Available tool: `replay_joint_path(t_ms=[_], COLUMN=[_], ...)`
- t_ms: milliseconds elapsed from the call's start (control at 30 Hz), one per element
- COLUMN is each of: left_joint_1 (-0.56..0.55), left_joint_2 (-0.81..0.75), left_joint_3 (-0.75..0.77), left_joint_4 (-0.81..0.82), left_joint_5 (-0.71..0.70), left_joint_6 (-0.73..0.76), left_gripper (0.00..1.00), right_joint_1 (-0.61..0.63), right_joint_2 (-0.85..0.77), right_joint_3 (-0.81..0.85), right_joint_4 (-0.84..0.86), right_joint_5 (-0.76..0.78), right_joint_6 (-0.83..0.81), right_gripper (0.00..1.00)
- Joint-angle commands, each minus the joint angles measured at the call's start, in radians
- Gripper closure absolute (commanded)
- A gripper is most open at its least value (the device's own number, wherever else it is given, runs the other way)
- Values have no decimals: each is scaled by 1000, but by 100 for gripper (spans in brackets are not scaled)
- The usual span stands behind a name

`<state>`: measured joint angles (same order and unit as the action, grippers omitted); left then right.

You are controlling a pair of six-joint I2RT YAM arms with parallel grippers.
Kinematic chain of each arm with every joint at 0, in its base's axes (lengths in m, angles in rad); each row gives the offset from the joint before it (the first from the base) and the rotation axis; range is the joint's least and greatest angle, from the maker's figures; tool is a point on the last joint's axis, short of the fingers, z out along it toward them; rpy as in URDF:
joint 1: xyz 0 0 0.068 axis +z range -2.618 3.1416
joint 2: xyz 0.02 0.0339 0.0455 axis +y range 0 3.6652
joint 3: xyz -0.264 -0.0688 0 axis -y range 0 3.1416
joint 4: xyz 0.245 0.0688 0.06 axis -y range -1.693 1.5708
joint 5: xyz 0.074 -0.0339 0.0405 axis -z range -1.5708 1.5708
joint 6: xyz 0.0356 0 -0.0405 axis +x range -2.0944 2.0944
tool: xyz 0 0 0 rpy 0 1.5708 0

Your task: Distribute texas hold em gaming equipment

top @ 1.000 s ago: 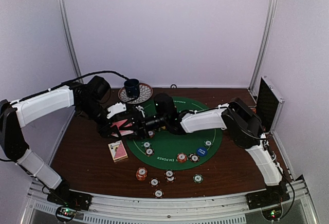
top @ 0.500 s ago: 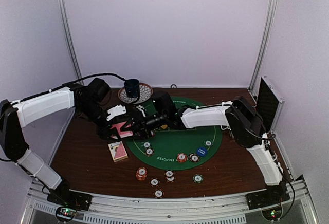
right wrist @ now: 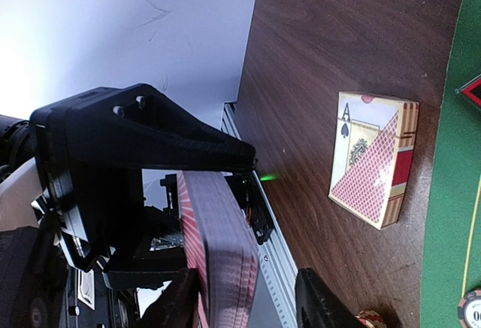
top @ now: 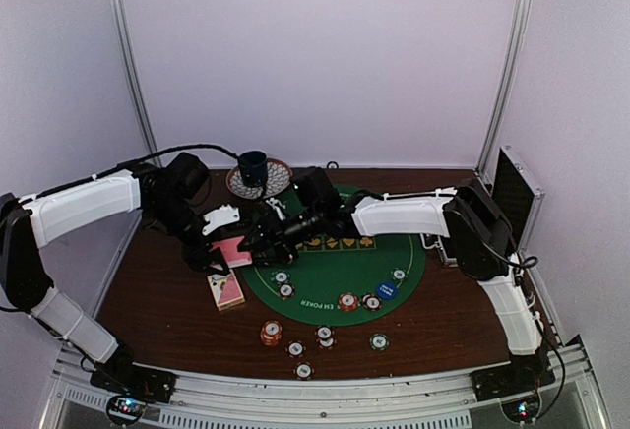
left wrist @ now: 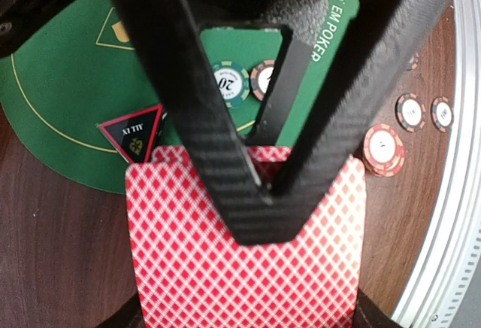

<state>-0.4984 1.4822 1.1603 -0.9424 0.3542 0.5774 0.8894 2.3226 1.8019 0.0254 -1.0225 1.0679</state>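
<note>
Playing cards (left wrist: 248, 268) with pink diamond backs are held as one deck by the left gripper (top: 231, 249). Its jaws are closed on the sides of the deck. The deck hangs above the table (top: 157, 291), over the left edge of the green mat (top: 335, 264). The right gripper (right wrist: 244, 302) is at the same deck from the right side. Its jaws are half apart with the edge of the deck between them, and a gap shows beside one finger. The card box (right wrist: 373, 159) lies on the wood just beside the mat's left edge. The small triangle (left wrist: 135, 134) lies on the mat near that edge. Poker chips (top: 346, 301) and a blue button (top: 386, 290) lie on the near part of the mat. More chips lie towards the near edge of the table.
</note>
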Motion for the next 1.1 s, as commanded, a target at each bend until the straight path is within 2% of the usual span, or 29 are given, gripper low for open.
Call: replay_joint_path(t_ms=[0, 267, 433, 600, 833, 933, 1067], left_joint_1=[4, 4, 4, 4, 5, 4, 6], left_joint_2=[-48, -53, -47, -44, -49, -52, -53], left_joint_3=[0, -5, -3, 4, -2, -2, -2], left_joint_4=[22, 21, 21, 22, 17, 16, 14], left_joint_5=[9, 2, 13, 14, 4, -1, -6], left_joint_6=[12, 13, 9, 8, 12, 12, 13], left_gripper=[88, 89, 89, 89, 89, 89, 89], right_joint_1=[-23, -26, -10, 9, 6, -6, -28], right_joint_2=[-51, -74, -84, -41, -32, -44, -75], right_joint_3=[-10, -27, -7, 26, 19, 14, -15], right_joint_4=[-107, -144, -96, -30, -43, -84, -127], right_joint_5=[45, 54, 55, 40, 34, 36, 43], right_joint_6=[-64, -94, -64, -3, -9, -42, -78], right_gripper=[53, 55, 46, 44, 49, 54, 67])
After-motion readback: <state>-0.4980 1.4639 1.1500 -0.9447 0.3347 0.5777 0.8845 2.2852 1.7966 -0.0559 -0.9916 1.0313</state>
